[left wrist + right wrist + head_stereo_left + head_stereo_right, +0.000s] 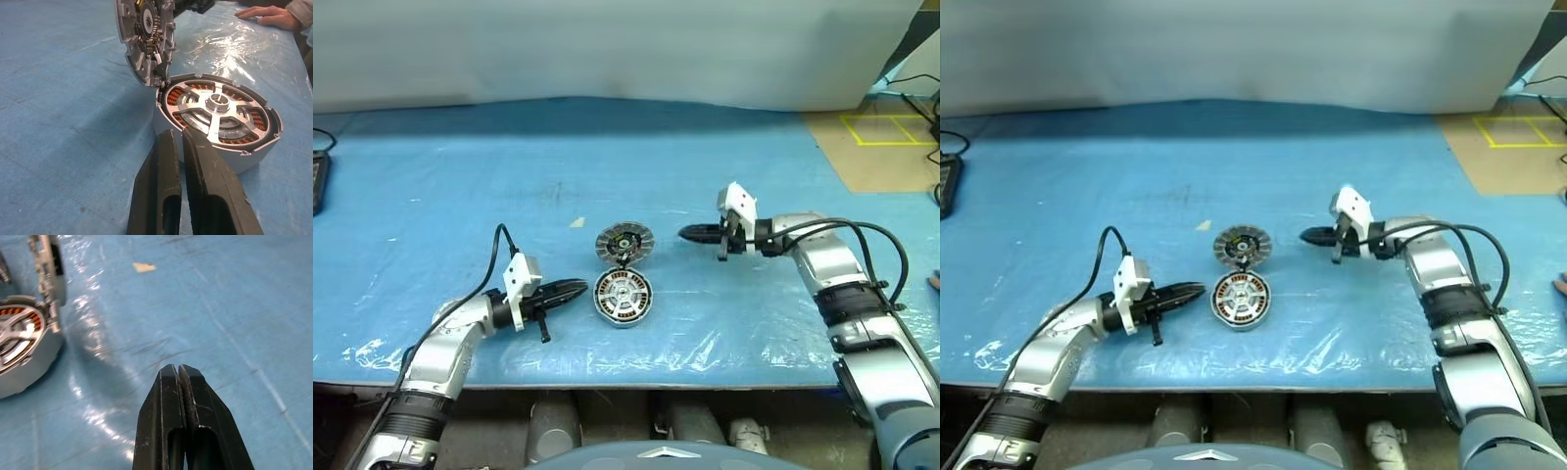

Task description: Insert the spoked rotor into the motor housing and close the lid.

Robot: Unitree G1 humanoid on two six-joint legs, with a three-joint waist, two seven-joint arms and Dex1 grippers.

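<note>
Low in the left of the left eye view, the left gripper (576, 289) lies nearly level over the blue sheet (431, 225), its two black fingers drawn together to a narrow slit with nothing between them; their tips point toward frame centre and stop just beside the motor housing (623, 297), apart from its wall. In the left wrist view the same fingers (161, 171) end just short of the housing's silver side. The housing rests flat on the sheet, a little below the centre of the frame, and the spoked rotor (218, 111) already sits inside it: its spokes run from a central hub to the rim, with copper windings showing in the gaps between them. Right behind the housing, slightly higher in the frame, the lid (624, 242) stands tilted up on edge, its lower rim touching the housing's far edge, its slotted rim and dark centre facing the camera; it is not closed. Further right and at about the lid's height, the right gripper (687, 233) hangs above the sheet with its fingers pressed fully together, empty, pointing left toward the lid and well apart from it. In the upper right corner of the left wrist view a person's hand (268, 15) rests on the sheet.
</note>
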